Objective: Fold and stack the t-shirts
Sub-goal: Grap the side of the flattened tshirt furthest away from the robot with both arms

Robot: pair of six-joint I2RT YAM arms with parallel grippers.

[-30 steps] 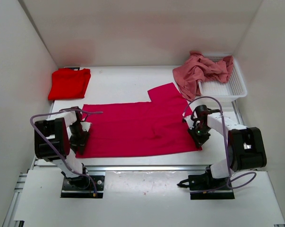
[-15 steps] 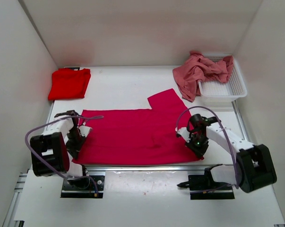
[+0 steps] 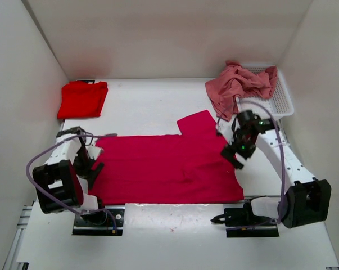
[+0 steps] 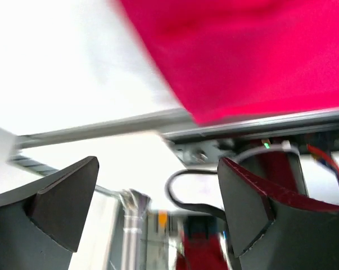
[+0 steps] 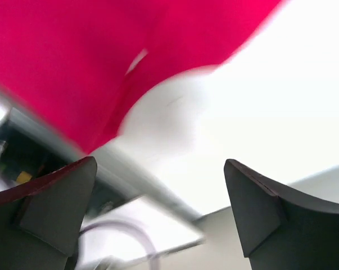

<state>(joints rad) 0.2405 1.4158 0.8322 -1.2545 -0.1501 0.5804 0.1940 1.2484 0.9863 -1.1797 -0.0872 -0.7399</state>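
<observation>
Lying flat across the near bench [image 3: 147, 101], the crimson shirt [image 3: 169, 169] has one sleeve pointing far. Left end effector [image 3: 92, 162] sits released at its left edge, right end effector [image 3: 235, 156] released over its right edge, both empty. Red shirt [image 3: 82, 99] lies folded far left; pink shirt [image 3: 236, 84] is crumpled over the basket [image 3: 279, 104] far right

Left claw [image 4: 157, 169] and right claw [image 5: 159, 166] both gape wide, each on a bent arm.

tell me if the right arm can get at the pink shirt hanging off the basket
Probably yes. The right end effector is open and empty, close to the pink shirt, which drapes over the basket rim with nothing on top.
</observation>
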